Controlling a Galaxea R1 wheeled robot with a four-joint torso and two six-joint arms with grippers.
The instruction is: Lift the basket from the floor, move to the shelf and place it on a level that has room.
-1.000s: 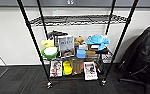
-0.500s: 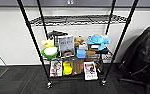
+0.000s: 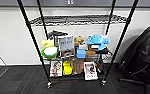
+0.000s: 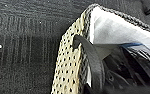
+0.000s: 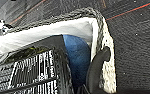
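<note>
- Across the middle of the head view stands the shelf (image 3: 76, 45), a black wire rack whose four posts run out of the top of the frame, so its highest tier is cut off.
- The level (image 3: 76, 19) in the upper middle of that view is a bare wire grid.
- The tier below is crowded: a green bowl (image 3: 50, 52), an upright book (image 3: 66, 46), a blue turtle toy (image 3: 98, 40) and a blue box (image 3: 81, 53); smaller things behind them are too blurred to name.
- More books lean on the bottom tier, and a dark office chair (image 3: 143, 57) is cut off at the right edge.
- The basket (image 4: 71, 62) fills the left wrist view over dark carpet: tan woven wall, dark braided rim, white cloth lining, black stuff inside.
- A dark curved finger (image 4: 91, 57) hooks over the rim there; its partner is hidden, so whether the left gripper is clamped cannot be told.
- The right wrist view shows the basket's other end (image 5: 108, 70), with a blue item (image 5: 77, 57) and a black printed bag (image 5: 31, 72) inside.
- A dark finger (image 5: 98, 67) lies along that wall; the right gripper's state cannot be told either.
</note>
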